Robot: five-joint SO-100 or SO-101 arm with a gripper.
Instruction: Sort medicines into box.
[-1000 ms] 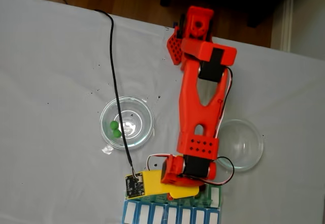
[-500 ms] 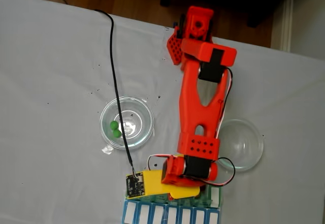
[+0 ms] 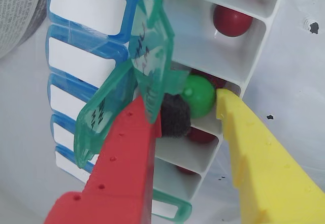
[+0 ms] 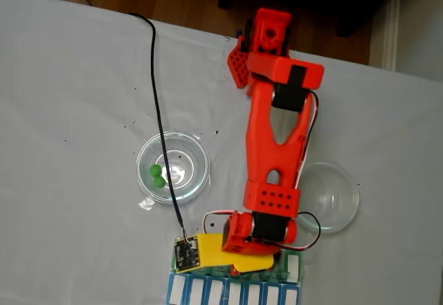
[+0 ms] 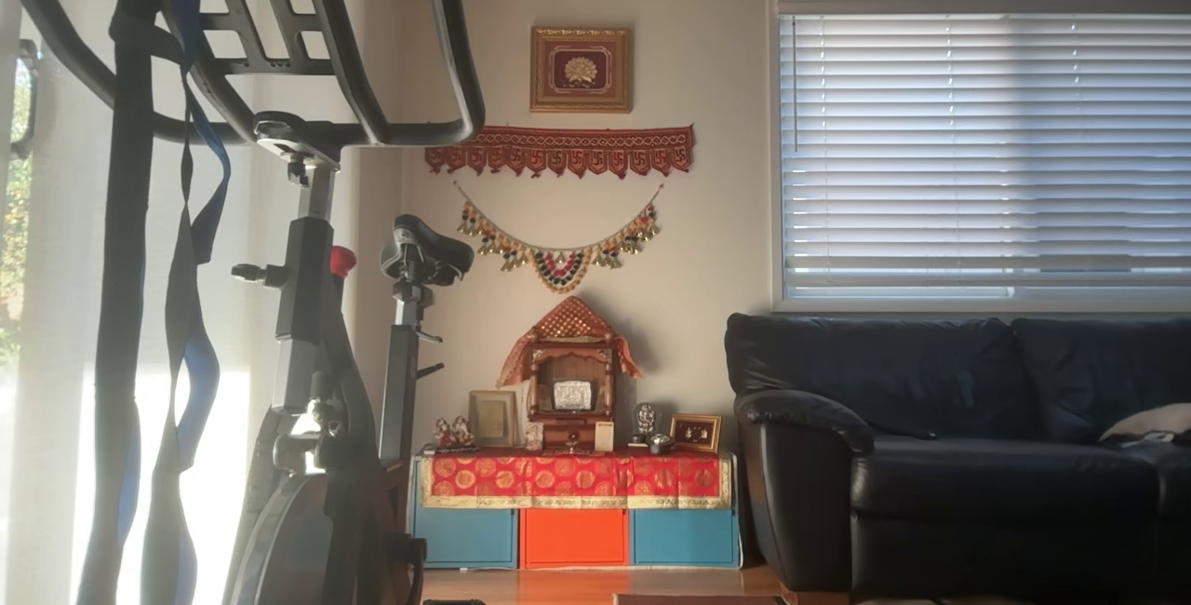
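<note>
In the wrist view my gripper (image 3: 195,104) is open around a green medicine pill (image 3: 199,95), between the black pad on the red finger (image 3: 175,116) and the yellow finger (image 3: 238,127). It lies in a white compartment of the box (image 3: 274,26), beside a raised green lid (image 3: 152,56). Dark red pills (image 3: 232,20) lie in several compartments, one under the green pill. From the fixed view, the gripper (image 4: 239,263) sits at the box (image 4: 208,292) near the table's lower edge, and two green pills (image 4: 158,175) lie in the left glass dish (image 4: 194,154).
A second glass dish (image 4: 332,198) stands to the right of the red arm (image 4: 273,146). A black cable (image 4: 156,90) runs across the white tablecloth over the left dish to the wrist camera. The box's blue lids (image 3: 86,8) are shut.
In the fixed view the wrist and its yellow finger have dropped slightly toward the box. The dishes and their pills have not moved.
</note>
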